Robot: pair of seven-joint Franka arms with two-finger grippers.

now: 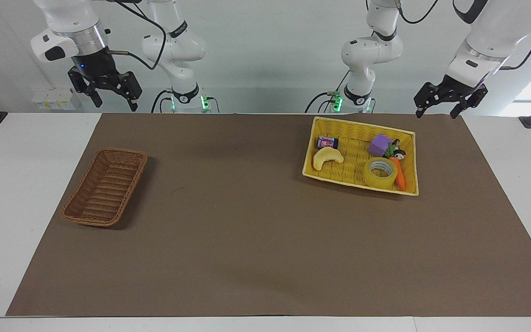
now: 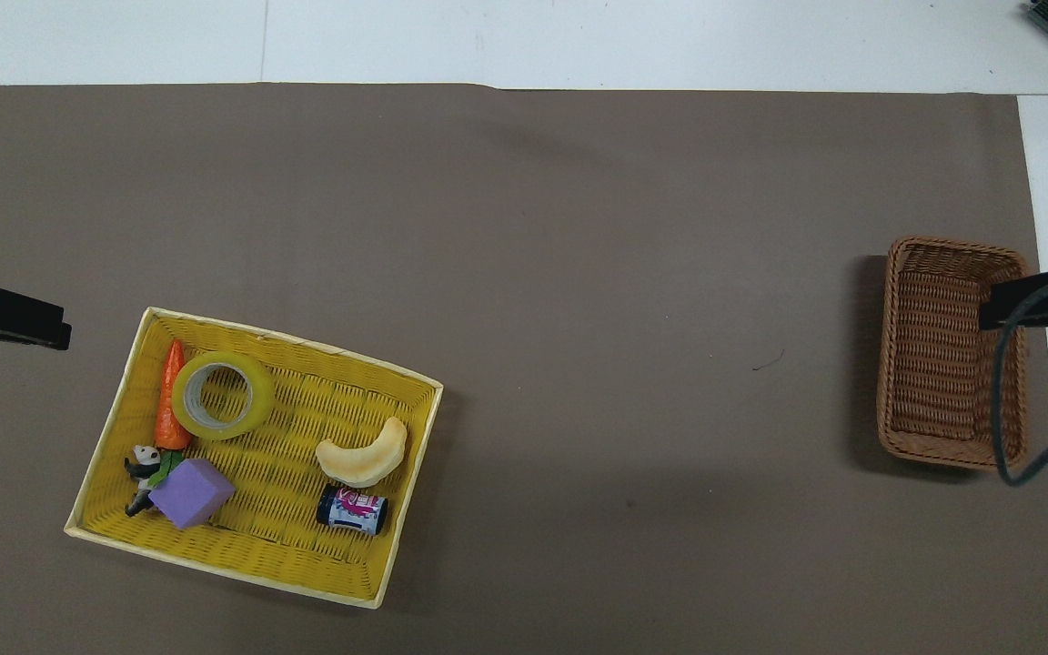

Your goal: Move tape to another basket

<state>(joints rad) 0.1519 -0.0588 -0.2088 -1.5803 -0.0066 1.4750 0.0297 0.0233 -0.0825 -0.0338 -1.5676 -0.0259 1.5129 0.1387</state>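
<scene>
The tape [image 1: 380, 172] lies flat in the yellow basket [image 1: 325, 123], at the corner farthest from the robots, toward the left arm's end of the desk [image 1: 247, 240]. It touches a toy carrot [image 1: 399, 174] on one side. A purple block [image 1: 380, 145], a little panda toy [image 1: 398, 152], a pale banana-shaped toy [image 1: 327, 157] and a small can [image 1: 327, 142] share that basket.

The brown wicker basket [image 1: 105, 186] sits with nothing in it, well apart, toward the right arm's end.

The left pincer [image 1: 436, 110] hangs in the air over the desk edge beside the yellow basket, with its fingers spread and nothing in them. The right pincer [image 1: 114, 97] waits up high, also spread and holding nothing.

Nothing has been picked up yet. The tape is wide and smooth, so it may slip if the pincer pinches it badly. The carrot is right against it, so a finger could bump the carrot or lift it too. The trip to the wicker basket is long, and the tape could drop on the way.
</scene>
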